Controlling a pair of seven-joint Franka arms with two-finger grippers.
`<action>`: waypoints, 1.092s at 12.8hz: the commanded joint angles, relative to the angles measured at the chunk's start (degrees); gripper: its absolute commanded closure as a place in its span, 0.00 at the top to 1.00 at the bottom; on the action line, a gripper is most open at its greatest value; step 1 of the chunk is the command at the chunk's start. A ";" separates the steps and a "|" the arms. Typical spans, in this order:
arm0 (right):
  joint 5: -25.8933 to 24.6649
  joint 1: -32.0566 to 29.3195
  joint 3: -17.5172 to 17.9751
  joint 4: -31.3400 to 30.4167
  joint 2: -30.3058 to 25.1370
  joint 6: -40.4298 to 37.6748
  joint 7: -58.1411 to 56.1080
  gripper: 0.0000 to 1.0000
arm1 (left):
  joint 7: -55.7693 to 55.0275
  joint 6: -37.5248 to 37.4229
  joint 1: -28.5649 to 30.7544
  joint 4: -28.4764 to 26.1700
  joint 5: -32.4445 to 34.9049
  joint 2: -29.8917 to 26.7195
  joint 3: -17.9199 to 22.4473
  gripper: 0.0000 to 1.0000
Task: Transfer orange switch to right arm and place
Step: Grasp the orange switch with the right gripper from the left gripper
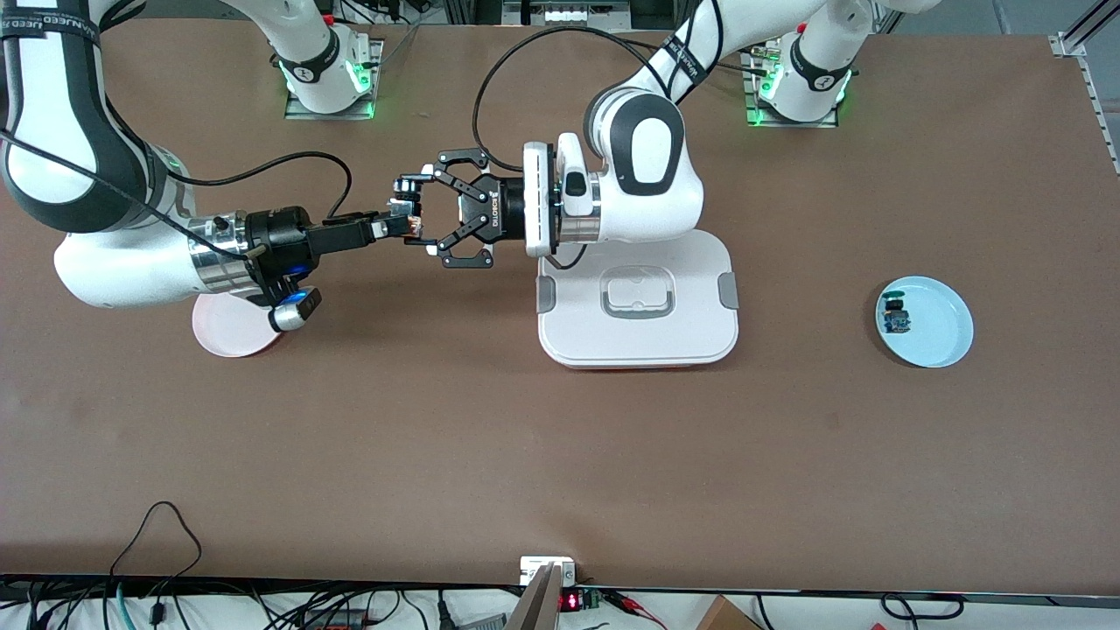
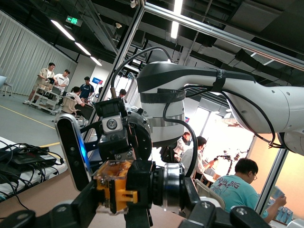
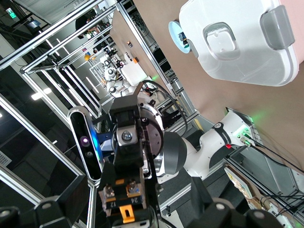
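Brown worktop [image 1: 560, 455] spans whole room view. White lidded container [image 1: 637, 302] with grey side clips sits near middle. Light blue plate [image 1: 936, 337] lies toward left arm's end, well apart from container. Pink plate [image 1: 229, 328] lies toward right arm's end, partly covered by arm above. Two arm base plates bolted along edge farthest from front camera.

You have the orange switch [image 1: 413, 227] up in the air above bare table, between the two arms' ends, held sideways at the meeting point of both grippers. In the left wrist view it shows as a small orange-tan block [image 2: 115, 184] with a dark body; the right wrist view shows an orange tab [image 3: 125, 212] under dark parts.
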 commanded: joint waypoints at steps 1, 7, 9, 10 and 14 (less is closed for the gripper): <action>1.39 0.44 -0.11 -0.21 -0.22 0.49 0.76 0.64 | -0.20 0.87 -0.62 0.27 0.82 -0.55 0.56 0.00; 1.30 0.44 -0.11 0.05 -1.01 -0.21 1.20 0.18 | -0.11 0.87 -0.62 0.27 0.83 -0.55 0.56 0.00; 1.30 0.44 -0.11 0.05 -1.01 -0.21 0.76 0.18 | -0.20 0.87 -0.62 0.36 0.82 -0.55 0.64 0.00; 1.30 0.44 -0.11 -0.04 -0.92 -0.21 0.06 0.18 | -0.20 0.87 -0.54 0.27 0.74 -0.55 0.64 0.07; 1.30 0.35 -0.11 0.05 -1.01 -0.21 0.58 0.13 | -0.20 0.52 -0.01 0.36 0.04 -0.55 0.64 0.98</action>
